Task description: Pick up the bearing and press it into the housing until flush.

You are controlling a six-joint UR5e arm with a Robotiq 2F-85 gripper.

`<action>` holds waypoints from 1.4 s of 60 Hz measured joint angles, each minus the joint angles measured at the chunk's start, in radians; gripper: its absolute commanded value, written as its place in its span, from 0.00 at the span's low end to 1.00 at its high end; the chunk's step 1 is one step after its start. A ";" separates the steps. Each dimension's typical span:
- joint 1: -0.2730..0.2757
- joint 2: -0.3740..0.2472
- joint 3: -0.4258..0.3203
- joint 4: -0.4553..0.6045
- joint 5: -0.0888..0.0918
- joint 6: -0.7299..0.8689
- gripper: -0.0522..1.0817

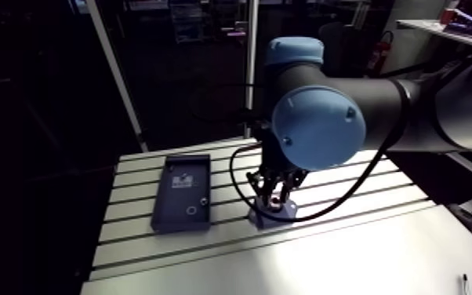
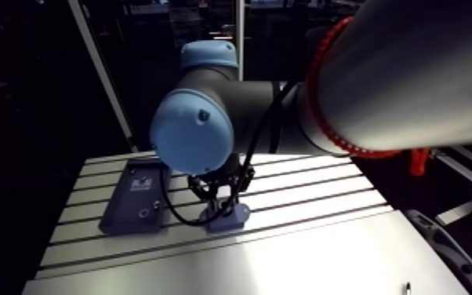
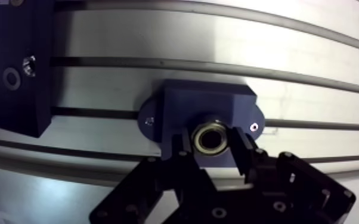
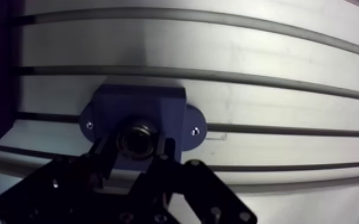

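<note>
Black tubular arm (image 1: pixel 412 110), round light-blue joint caps (image 1: pixel 319 127), black two-fingered hand (image 3: pixel 210 138) with small screws (image 3: pixel 219 212).

I see a glossy metal bearing (image 3: pixel 212 138) and a matt blue plastic housing (image 3: pixel 203 102); the counter (image 3: pixel 217 42) looks like smooth brushed aluminium, the tray (image 1: pixel 181 196) matt dark plastic.

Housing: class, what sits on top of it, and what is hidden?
A metal bearing sits on top of the blue housing, clamped between the fingers of the gripper. The bore beneath it, and how deep it sits, are covered.
</note>
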 measured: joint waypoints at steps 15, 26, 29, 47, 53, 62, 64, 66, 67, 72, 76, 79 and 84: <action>0.000 0.001 0.005 0.000 0.000 0.000 0.59; 0.000 0.001 0.008 0.000 0.000 0.000 0.59; 0.000 0.001 0.009 0.000 0.000 0.000 0.59; 0.000 0.001 0.009 0.000 0.000 0.000 0.59; 0.000 0.001 0.009 0.000 0.000 0.000 0.59; 0.000 0.001 0.008 0.000 0.000 -0.003 0.59; 0.000 0.001 0.009 0.000 0.000 -0.005 0.59; -0.001 0.001 0.009 0.000 -0.001 -0.007 0.59; -0.001 0.001 0.009 0.000 -0.001 -0.008 0.59; -0.002 0.001 0.009 0.000 -0.002 -0.012 0.59; -0.003 0.001 0.009 0.000 -0.002 -0.015 0.59; -0.004 0.001 0.010 0.000 -0.002 -0.016 0.59; -0.005 0.001 0.010 0.000 -0.002 -0.017 0.59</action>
